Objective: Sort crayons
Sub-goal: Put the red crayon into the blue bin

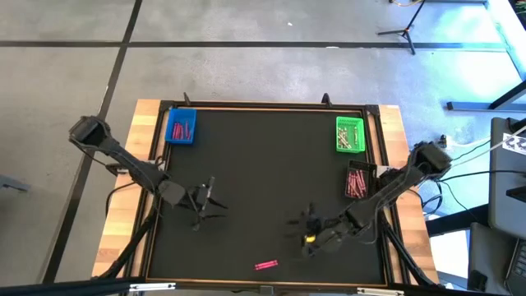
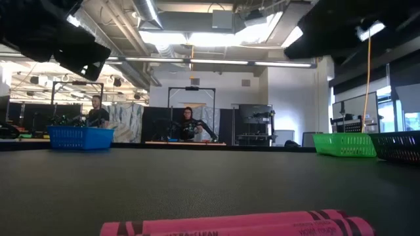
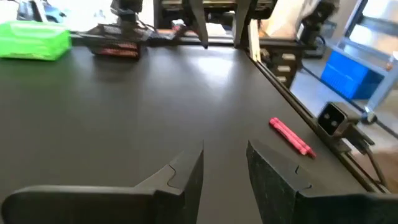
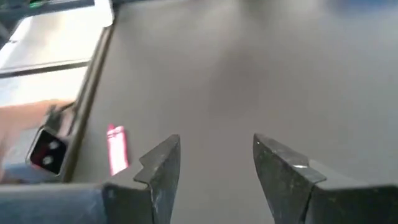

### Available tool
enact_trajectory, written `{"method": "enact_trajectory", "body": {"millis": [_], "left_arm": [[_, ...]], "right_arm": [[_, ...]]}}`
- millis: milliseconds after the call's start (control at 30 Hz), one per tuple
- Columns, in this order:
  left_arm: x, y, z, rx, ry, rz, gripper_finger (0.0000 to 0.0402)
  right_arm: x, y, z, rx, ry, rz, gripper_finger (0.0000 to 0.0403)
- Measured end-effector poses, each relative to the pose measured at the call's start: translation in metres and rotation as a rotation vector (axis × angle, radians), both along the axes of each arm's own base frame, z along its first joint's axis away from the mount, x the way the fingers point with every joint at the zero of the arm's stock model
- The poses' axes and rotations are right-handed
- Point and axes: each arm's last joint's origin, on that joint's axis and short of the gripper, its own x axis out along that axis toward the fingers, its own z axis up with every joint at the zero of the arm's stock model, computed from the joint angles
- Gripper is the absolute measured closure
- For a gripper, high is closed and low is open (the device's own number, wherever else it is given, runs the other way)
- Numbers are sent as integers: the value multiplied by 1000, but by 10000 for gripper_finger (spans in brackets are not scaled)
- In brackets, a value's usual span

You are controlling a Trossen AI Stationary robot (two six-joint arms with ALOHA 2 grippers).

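Two pink crayons lie side by side on the black mat near its front edge; they also show in the low view, the left wrist view and the right wrist view. My left gripper hovers open over the mat's left half, away from the crayons. My right gripper hovers open right of centre, a little beyond the crayons toward the far side. Neither has anything between its fingers.
A blue tray with pink crayons stands at the far left corner. At the far right stands a green tray with crayons, and nearer along the right edge a black tray of pink-red crayons. People sit in the room beyond.
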Motion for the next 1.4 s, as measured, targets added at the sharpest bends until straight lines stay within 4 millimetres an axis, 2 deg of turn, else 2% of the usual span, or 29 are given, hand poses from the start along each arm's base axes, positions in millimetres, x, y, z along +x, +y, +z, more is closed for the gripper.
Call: {"method": "enact_trajectory", "body": {"millis": [167, 400, 567, 800, 1133, 1400], "left_arm": [[22, -25, 4, 15, 30, -44, 286], [50, -65, 10, 23, 39, -113, 286], [67, -90, 9, 20, 46, -144, 286], [85, -117, -2, -1, 81, -160, 286], [94, -136, -15, -26, 119, -153, 286], [93, -137, -16, -39, 130, -152, 286]], "right_arm": [[15, 15, -29, 1, 2, 135, 205], [23, 34, -61, 15, -14, 281, 205], [33, 45, -68, 21, -7, 335, 205], [49, 58, -79, -50, -6, 403, 205], [56, 53, -88, -131, 36, 371, 205], [55, 52, -93, -134, 60, 385, 205]]}}
